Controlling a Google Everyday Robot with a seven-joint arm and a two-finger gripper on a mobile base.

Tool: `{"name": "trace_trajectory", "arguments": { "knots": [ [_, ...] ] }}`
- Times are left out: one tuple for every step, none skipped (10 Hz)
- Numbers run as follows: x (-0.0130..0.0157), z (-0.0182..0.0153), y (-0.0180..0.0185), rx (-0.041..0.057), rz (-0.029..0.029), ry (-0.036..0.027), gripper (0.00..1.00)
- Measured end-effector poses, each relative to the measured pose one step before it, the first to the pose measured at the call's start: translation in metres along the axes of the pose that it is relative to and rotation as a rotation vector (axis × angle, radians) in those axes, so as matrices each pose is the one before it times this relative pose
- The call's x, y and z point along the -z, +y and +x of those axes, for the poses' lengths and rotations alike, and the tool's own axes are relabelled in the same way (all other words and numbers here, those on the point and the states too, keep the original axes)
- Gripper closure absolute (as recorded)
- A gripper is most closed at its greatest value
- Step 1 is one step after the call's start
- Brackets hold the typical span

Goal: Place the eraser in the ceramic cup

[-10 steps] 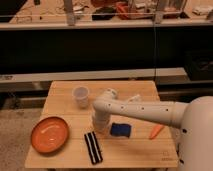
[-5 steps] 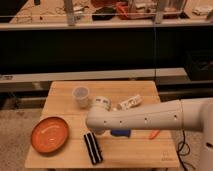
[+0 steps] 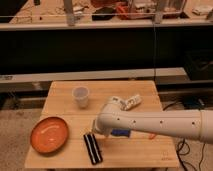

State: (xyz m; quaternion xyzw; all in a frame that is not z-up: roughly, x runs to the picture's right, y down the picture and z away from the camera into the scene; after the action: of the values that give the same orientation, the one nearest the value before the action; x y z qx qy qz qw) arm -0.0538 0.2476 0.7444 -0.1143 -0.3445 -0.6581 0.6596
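At eraser far end | gripper | arm stretched level across table

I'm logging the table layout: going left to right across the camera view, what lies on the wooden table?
Round orange plate → small white ceramic cup → long black striped eraser → white bottle lying on its side. The gripper is by the eraser's far end.
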Motion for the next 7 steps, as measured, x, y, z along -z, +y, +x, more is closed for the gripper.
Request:
{"name": "trace_trajectory", "arguments": {
  "knots": [
    [-0.00432, -0.00678, -0.00440, 0.10495, -0.00252, -0.04996, 0.20],
    [-0.00552, -0.00745, -0.00642, 0.10841, -0.00816, -0.05279, 0.20],
    [-0.00476, -0.00836, -0.00648, 0.10623, -0.00609, -0.03440, 0.20],
    [-0.00333, -0.00849, -0.00402, 0.07508, 0.00745, -0.00435, 0.20],
    [-0.00303, -0.00417, -0.00006, 0.03300, 0.01627, 0.00831, 0.20],
    [-0.00366, -0.00067, -0.00013, 0.00930, 0.00674, 0.00626, 0.20],
    [-0.01010, 0.00001, 0.00030, -0.03210, -0.02673, -0.00208, 0.20]
  ]
}}
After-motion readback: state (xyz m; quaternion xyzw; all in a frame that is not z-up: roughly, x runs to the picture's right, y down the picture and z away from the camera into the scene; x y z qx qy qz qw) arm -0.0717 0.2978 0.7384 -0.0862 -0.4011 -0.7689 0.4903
